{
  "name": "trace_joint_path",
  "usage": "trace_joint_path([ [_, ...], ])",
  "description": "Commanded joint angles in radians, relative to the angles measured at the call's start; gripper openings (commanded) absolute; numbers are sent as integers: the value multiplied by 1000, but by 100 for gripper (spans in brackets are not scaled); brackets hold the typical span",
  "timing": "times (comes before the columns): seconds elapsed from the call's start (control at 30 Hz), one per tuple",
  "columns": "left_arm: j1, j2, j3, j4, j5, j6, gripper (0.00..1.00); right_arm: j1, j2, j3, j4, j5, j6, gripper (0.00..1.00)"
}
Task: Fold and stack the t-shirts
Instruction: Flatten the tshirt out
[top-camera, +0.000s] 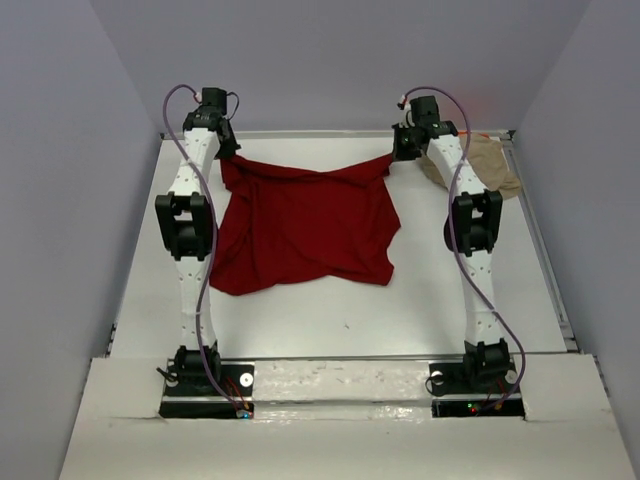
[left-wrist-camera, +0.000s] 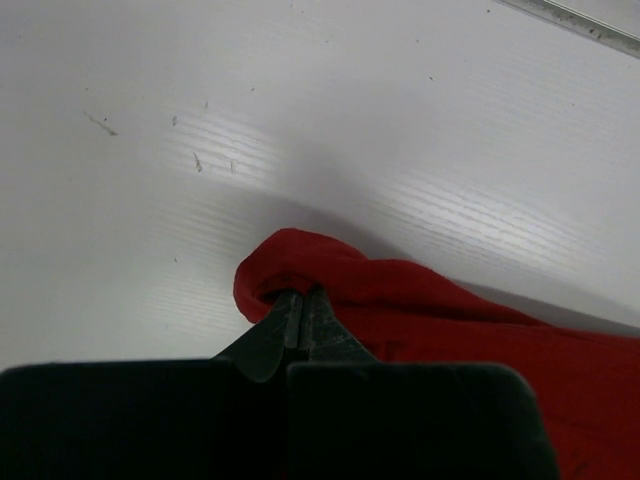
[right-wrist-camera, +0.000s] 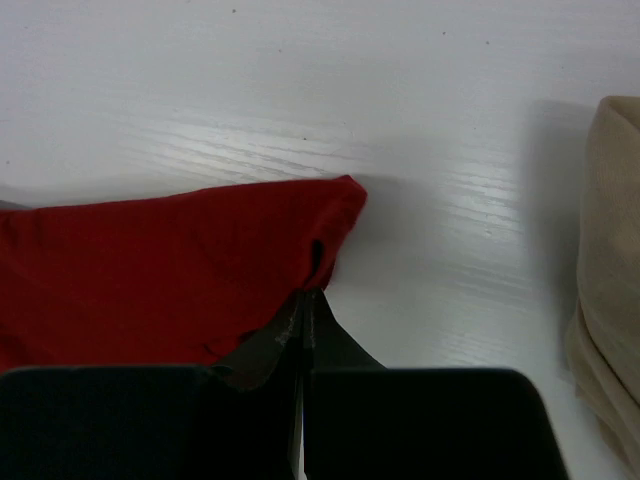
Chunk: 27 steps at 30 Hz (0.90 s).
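**Top external view: red shirt being held by 2 far corners for spreading**

The dark red t-shirt (top-camera: 305, 225) is being gripped at 2 corners. The left gripper (left-wrist-camera: 302, 297) is being clenched on a rolled lump of red cloth, which is bunching just ahead of its fingertips (left-wrist-camera: 278, 335) and curling over them. The right gripper (right-wrist-camera: 305, 300) is being clenched on a pointed corner that is rising just ahead of its tips and spreading away to their left. Between the 2 pairs of fingers the shirt's edge is sagging slightly. On the near side of the fingers the rest of the shirt is lying rumpled on the table (top-camera: 350, 320). The tan t-shirt (right-wrist-camera: 610, 270) is lying heaped to the right of the right fingers, apart from the red cloth.

Spreading the shirt flat before folding is judged to be the step in hand. It is likely being done best if both grips are held firm and the 2 grippers are drawn apart evenly until the edge between them is taut, with the cloth then laid down smoothly. Only a thin tip seems to be caught on the right, so slipping is being risked more there. The tan heap should be avoided by the right fingers.
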Motion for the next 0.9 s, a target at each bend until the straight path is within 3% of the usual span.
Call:
trace_joint_path([
  [0.0,34,11,10,34,46,-28,1,-24,26,27,17,-38,-3,0],
  [0.1,73,17,26,37,39,-25,7,-24,35,26,15,-40,-3,0],
  [0.13,79,17,27,36,42,-25,9,-24,32,23,15,-40,-3,5],
  [0.17,79,17,21,37,43,-22,15,-24,27,20,17,-37,0,16],
  [0.27,79,0,-5,54,39,-12,49,-24,12,26,29,-26,-6,53],
  [0.33,79,-3,-8,62,45,-6,97,-24,3,35,35,-21,-17,79],
  [0.4,79,-3,3,66,40,-11,99,-24,-5,52,35,-29,-21,94],
  [0.47,79,-14,21,56,25,-15,99,-24,-19,50,32,-36,-17,95],
  [0.53,71,-44,-5,66,19,-15,99,-24,-66,9,35,-53,3,89],
  [0.6,48,-119,-72,92,-18,-9,99,6,-158,-121,67,-29,0,85],
  [0.7,-31,-239,-180,112,-127,3,99,65,-301,-366,158,40,-11,70],
  [0.73,-51,-270,-209,112,-144,0,99,103,-351,-420,175,43,-3,54],
  [0.77,-83,-306,-287,118,-151,-9,99,120,-446,-468,182,45,9,21],
  [0.8,-99,-381,-327,118,-132,-31,99,146,-492,-568,199,37,40,0],
  [0.87,-157,-498,-466,132,-122,-43,99,183,-630,-684,242,28,51,0],
])
